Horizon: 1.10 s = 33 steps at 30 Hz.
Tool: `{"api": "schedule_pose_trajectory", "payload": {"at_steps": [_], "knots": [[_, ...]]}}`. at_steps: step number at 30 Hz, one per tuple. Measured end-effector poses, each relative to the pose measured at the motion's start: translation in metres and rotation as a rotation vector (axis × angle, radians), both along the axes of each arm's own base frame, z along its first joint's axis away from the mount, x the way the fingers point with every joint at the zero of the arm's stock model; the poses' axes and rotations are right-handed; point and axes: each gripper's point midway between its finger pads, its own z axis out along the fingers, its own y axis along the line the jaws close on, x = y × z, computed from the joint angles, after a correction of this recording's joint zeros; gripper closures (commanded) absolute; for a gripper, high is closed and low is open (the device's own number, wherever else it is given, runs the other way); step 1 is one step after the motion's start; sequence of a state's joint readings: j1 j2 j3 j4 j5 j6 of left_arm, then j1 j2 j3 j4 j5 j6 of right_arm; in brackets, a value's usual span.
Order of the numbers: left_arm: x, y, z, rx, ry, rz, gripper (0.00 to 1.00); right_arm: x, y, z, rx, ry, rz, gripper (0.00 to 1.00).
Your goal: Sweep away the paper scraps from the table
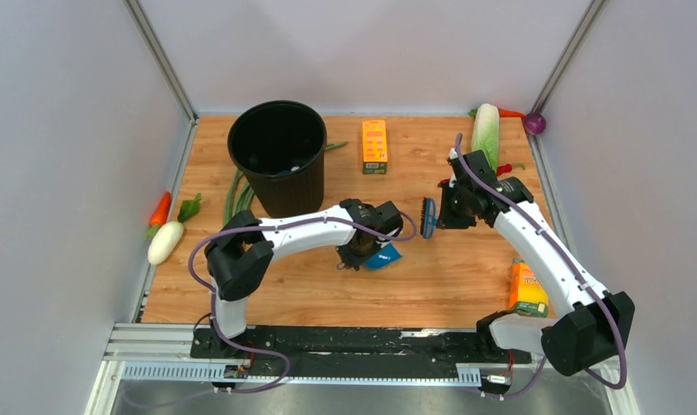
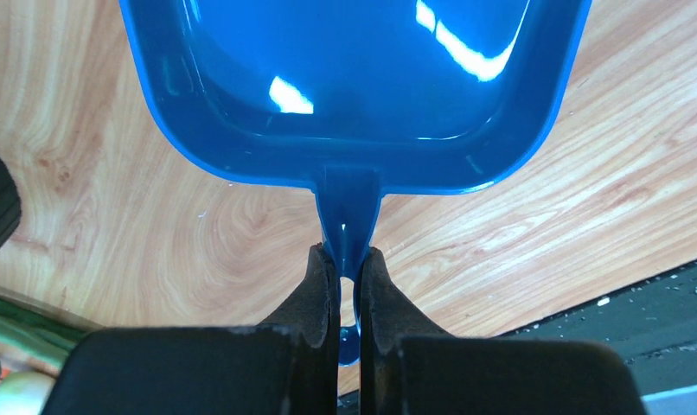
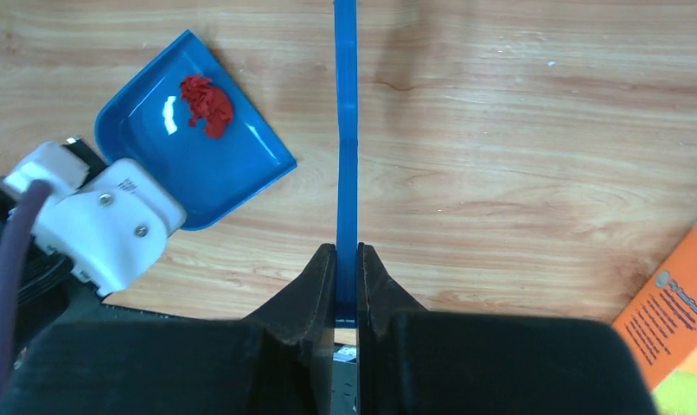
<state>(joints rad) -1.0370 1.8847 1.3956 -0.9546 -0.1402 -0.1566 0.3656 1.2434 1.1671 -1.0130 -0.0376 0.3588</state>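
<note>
The paper scraps lie as a small red heap inside the blue dustpan in the right wrist view. In the top view they do not show. My left gripper is shut on the dustpan's handle. The pan rests low on the table near its middle. My right gripper is shut on the thin handle of a blue brush. It holds the brush just right of and behind the dustpan, apart from it.
A black bin stands at the back left, green beans beside it. An orange box lies at the back centre. A cabbage, a purple ball and an orange carton lie on the right. A carrot and a radish lie at the left edge.
</note>
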Motion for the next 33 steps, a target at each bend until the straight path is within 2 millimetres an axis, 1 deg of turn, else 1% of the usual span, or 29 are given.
{"api": "schedule_pose_trajectory", "payload": {"at_steps": [9, 14, 23, 33], "knots": [[0.013, -0.02, 0.036, -0.058, -0.04, -0.002, 1.0, -0.002, -0.023, -0.001, -0.06, -0.015, -0.105, 1.0], [0.017, -0.022, 0.048, -0.058, -0.057, 0.001, 1.0, -0.007, -0.033, -0.007, -0.088, -0.008, -0.129, 1.0], [0.018, -0.022, 0.067, -0.067, -0.069, 0.009, 1.0, -0.008, -0.041, -0.01, -0.122, -0.003, -0.152, 1.0], [0.023, -0.027, 0.103, -0.152, -0.129, 0.058, 1.0, -0.009, -0.044, -0.01, -0.128, -0.003, -0.159, 1.0]]}}
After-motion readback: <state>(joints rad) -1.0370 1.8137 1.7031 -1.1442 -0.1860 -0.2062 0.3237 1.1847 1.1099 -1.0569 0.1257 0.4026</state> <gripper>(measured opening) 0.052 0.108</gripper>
